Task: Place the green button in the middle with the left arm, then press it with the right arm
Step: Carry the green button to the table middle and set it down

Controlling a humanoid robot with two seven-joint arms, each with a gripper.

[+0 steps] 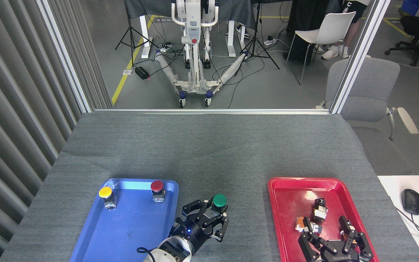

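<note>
**Two trays, one green button held between them**

Dark-grey cloth covers the tabletop (209,153), which runs from a metal rail at the far edge down to the near edge of the view. On its near left lies the blue tray (122,233); on its near right lies the red tray (289,218). The bare strip of cloth between the two trays is the middle (246,218).

From the bottom edge the left arm (173,251) reaches up and to the right, its white-and-black wrist just past the blue tray's right rim. Its left claw (213,214) has its black fingers pinched around the grey base of the green button (219,200), so the green cap stands above the fingertips. The button sits over the middle, nearer the blue tray than the red one; whether its base touches the cloth cannot be told.

The right claw (335,233) sits over the near part of the red tray with its fingers spread, holding nothing. Just beyond its fingertips lie a few small parts (313,218), black, white and orange.

At the far end of the blue tray stand the yellow button (106,194) on the left and the red button (157,188) on the right, well apart.
</note>
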